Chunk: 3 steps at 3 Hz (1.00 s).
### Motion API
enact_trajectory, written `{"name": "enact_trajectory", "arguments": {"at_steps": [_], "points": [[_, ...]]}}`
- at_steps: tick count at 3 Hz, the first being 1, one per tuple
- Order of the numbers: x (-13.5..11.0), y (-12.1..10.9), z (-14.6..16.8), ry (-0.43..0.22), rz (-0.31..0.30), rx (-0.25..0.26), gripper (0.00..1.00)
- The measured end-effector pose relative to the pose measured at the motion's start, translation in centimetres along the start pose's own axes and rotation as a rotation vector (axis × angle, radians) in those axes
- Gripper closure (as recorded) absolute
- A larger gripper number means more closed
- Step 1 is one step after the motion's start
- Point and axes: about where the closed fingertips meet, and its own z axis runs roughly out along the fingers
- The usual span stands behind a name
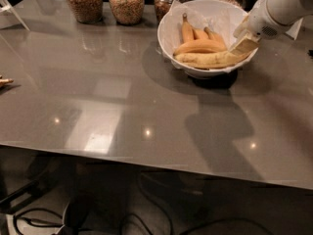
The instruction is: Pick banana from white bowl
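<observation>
Gripper (243,47) at long pale speckled banana (208,59) right end, in deep white bowl (168,31) (can't tell its grip); confirm hold before you lift.

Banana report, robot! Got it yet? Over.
Gripper at right rim of white bowl, by right end of banana. Banana not lifted, lying frontmost in bowl. Shorter bananas close behind it.

no legible txt or labels

I log a kitchen-like test space: glossy tabletop (122,97), jars of dry goods (126,3), floor cables (155,205) beneath. Tool (244,45) sits at the white bowl (168,33), right rim.
</observation>
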Motion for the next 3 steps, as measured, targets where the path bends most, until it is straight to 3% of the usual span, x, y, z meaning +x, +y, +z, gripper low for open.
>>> {"name": "enact_trajectory", "arguments": {"at_steps": [1,3], "points": [[0.1,1.2,1.4,0.002,0.009,-0.052,0.42],[0.6,1.3,3.5,0.038,-0.018,-0.079,0.46]]}}
